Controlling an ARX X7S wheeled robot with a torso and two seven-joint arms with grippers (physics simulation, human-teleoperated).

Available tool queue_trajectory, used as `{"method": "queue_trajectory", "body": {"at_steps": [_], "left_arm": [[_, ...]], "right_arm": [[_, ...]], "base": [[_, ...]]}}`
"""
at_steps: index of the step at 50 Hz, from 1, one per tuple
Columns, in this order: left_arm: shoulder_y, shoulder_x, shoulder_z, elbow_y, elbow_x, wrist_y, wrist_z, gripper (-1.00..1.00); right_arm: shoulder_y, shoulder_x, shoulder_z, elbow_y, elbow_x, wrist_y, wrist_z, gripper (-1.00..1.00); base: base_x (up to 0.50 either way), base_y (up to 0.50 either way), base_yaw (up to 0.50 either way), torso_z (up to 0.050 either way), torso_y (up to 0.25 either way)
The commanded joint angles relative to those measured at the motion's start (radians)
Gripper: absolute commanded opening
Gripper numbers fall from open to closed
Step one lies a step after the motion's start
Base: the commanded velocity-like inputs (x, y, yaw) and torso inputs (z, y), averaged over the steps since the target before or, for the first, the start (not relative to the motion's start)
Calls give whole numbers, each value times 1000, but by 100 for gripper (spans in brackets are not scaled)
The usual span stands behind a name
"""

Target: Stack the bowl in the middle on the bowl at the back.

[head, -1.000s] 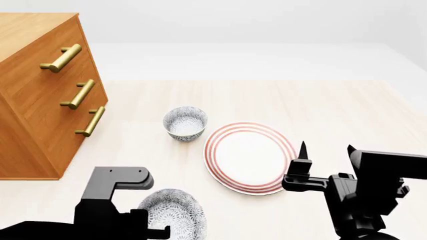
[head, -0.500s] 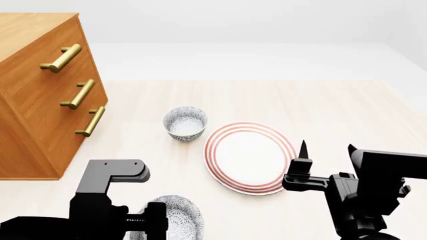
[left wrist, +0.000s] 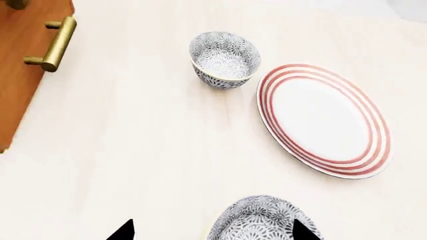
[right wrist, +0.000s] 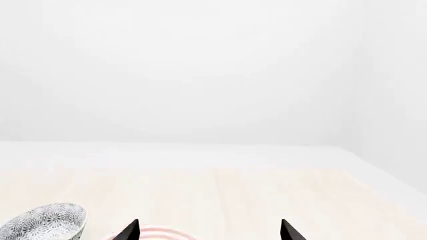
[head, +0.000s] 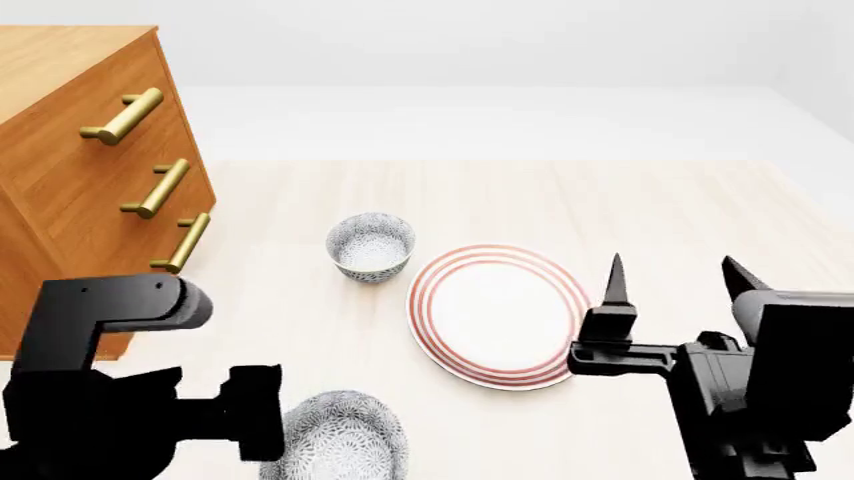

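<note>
Scene is set on a pale, faintly grained wooden table (head: 667,200), matte finish.

The bowl at the back (head: 370,246) is seen upright on the table, just beside the far-left rim of the plate (head: 501,315); whether the two touch cannot be told. Round, deep, white glaze covered inside and out with a dense fine grey-blue pattern. In the left wrist view the same bowl (left wrist: 225,59) stands clear of the plate (left wrist: 323,120), a narrow gap showing.

The plate is wide, flat, smooth white, ringed with three concentric red bands at the rim.

The bowl in the middle (head: 334,440) is found near the lower edge of the head view, well apart from the back bowl, same pattern and form. It is partly cut off by the frame edge.

Left gripper (left wrist: 208,231): only two black pointed fingertips (left wrist: 122,231) are shown, spread wide; the middle bowl (left wrist: 263,220) lies between them, nearer one tip. No contact with the bowl can be made out.

Right gripper (head: 674,285): two black tapered fingers point up, jaws wide apart, nothing held, above the table by the plate's right edge.

An orange-brown wood drawer cabinet (head: 80,190) with cylindrical brass bar handles (head: 160,188) is noted at the left.
</note>
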State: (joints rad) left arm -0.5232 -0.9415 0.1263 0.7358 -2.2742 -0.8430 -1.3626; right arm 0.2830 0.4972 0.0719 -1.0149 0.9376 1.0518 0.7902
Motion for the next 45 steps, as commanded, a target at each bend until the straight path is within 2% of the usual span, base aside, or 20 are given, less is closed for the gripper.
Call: {"method": "queue_trajectory", "body": {"at_steps": [1, 3, 5, 9, 12, 13, 17, 18, 21, 24, 25, 36, 40, 45], "left_arm": [[260, -103, -457, 177, -56, 20, 58, 100], [326, -65, -672, 206, -34, -54, 83, 100], [359, -22, -862, 228, -34, -130, 115, 100], [341, 66, -1163, 263, -24, -263, 204, 100], [320, 102, -1328, 263, -37, -340, 263, 100], [321, 105, -1363, 257, -48, -354, 273, 100], [297, 128, -1435, 225, -27, -425, 320, 100], [296, 131, -1445, 217, -24, -436, 328, 100], [312, 124, -1482, 192, -39, -451, 334, 100], [329, 134, -1536, 172, -53, -481, 344, 100], [335, 144, -1555, 170, -59, -499, 351, 100], [433, 163, -1759, 155, -187, -566, 363, 100], [411, 183, -1721, 173, -152, -577, 368, 100], [242, 218, -1580, 218, 18, -623, 405, 100]], "right_arm": [[264, 633, -707, -32, 160, -786, 562, 100], [564, 731, -1007, -32, 53, -1009, 669, 100], [864, 745, -1307, -32, -63, -1199, 780, 100], [1464, 824, -1907, -32, -233, -1401, 780, 100], [1914, 838, -2357, -32, -335, -1512, 781, 100], [1990, 842, -2507, -32, -339, -1510, 781, 100], [1970, 879, -3107, -32, -395, -1486, 781, 100], [1961, 889, -3213, -32, -412, -1482, 781, 100], [1906, 926, -3213, -32, -483, -1467, 781, 100], [1708, 1064, -3211, -32, -737, -1431, 780, 100], [1686, 1073, -3199, -32, -752, -1427, 781, 100], [1651, 1074, -3106, -32, -690, -1415, 781, 100], [1646, 1074, -3089, -32, -673, -1420, 781, 100], [1637, 1074, -3077, -32, -680, -1414, 781, 100]], "base": [[0, 0, 0, 0, 0], [0, 0, 0, 0, 0], [0, 0, 0, 0, 0], [0, 0, 0, 0, 0], [0, 0, 0, 0, 0], [0, 0, 0, 0, 0], [0, 0, 0, 0, 0], [0, 0, 0, 0, 0], [0, 0, 0, 0, 0], [0, 0, 0, 0, 0], [0, 0, 0, 0, 0], [0, 0, 0, 0, 0], [0, 0, 0, 0, 0], [0, 0, 0, 0, 0]]}}
